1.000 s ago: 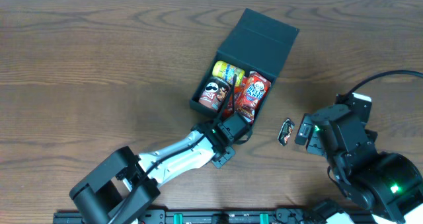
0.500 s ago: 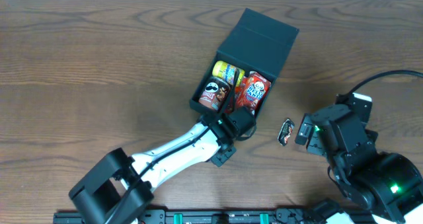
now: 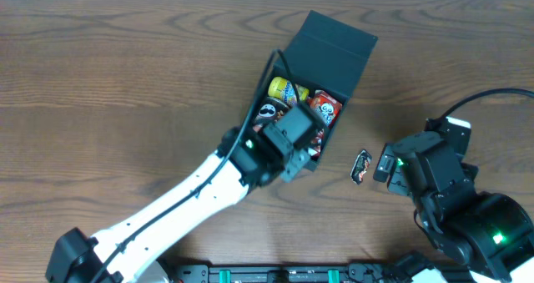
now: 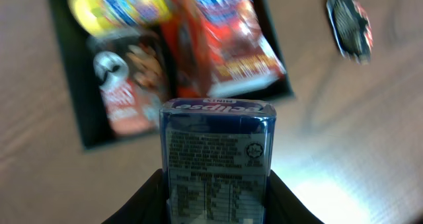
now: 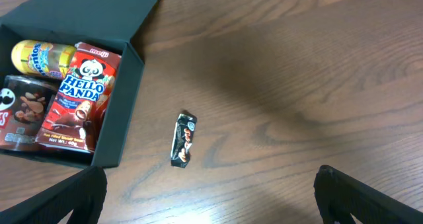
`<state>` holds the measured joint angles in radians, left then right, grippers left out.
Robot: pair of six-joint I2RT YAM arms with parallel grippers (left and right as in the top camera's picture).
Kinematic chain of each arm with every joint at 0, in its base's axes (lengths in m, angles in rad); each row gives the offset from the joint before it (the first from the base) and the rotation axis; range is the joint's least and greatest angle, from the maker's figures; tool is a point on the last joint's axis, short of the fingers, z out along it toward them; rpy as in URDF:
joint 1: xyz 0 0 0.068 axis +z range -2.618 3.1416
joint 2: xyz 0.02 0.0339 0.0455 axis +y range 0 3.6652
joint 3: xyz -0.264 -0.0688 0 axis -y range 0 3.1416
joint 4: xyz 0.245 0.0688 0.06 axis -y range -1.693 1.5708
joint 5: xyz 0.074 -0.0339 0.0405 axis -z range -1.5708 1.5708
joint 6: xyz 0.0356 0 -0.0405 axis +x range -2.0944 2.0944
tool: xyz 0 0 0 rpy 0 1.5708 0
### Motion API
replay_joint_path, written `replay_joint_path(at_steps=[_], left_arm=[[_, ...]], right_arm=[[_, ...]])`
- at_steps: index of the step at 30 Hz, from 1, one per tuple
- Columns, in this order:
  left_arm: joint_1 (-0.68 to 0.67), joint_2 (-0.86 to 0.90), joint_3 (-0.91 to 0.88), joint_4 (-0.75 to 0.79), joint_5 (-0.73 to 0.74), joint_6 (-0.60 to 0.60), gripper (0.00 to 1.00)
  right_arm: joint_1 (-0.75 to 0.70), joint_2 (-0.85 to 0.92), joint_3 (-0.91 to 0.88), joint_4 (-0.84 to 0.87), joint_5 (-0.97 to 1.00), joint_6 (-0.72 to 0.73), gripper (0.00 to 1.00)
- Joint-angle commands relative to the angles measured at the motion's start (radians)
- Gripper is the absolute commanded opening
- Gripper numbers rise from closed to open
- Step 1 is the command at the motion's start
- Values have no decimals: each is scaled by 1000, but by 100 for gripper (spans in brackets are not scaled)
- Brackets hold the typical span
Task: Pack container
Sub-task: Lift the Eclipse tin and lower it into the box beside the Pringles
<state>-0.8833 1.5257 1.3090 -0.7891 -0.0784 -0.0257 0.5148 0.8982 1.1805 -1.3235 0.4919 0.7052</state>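
Left gripper (image 4: 216,184): clamped on mints tin (image 4: 216,135), above container (image 3: 334,45), toward far edge | right gripper (image 5: 211,201): fingers apart, near right edge | wrapped candy (image 5: 183,139): beside container.

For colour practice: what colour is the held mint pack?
The mint pack is blue; clearest in left wrist view.

- A robot test bench in a lab, by the look of it: a bare wood-grain tabletop (image 3: 125,83) lies under my two arms.
- A black mounting rail (image 3: 250,275) runs at my arm bases.
- A loose cable (image 3: 488,95) trails off my right arm (image 3: 467,216).
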Motion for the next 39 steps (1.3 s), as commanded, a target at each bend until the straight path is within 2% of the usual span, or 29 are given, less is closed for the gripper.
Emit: replay_joint_path(at_steps=[1,9,20,26,28,33,37,39], left_arm=[[58,52,39,29,-24,23,6],[151,171,46,150,51,90,6],[150,296,46,200,53,90,6],[150,307,46,220,53,90,7],[150,307,46,227,53,90,19],[150,307,46,233,52,90,36],[150,307,46,241,53,90,49],[150,307,46,241,53,90,50]], right_arm=[[9,-3,-6,0,28,24,99],[9,-3,-6,-1,27,24,99],[9,-3,-6,-5,27,24,99],[9,-3,-6,-5,27,24,99],[9,-3,-6,-5,27,24,99],[9,-3,-6,-5,20,24,99],[10,-3,-6,-7,15,24,99],[9,-3,-6,-10,16,24,99]])
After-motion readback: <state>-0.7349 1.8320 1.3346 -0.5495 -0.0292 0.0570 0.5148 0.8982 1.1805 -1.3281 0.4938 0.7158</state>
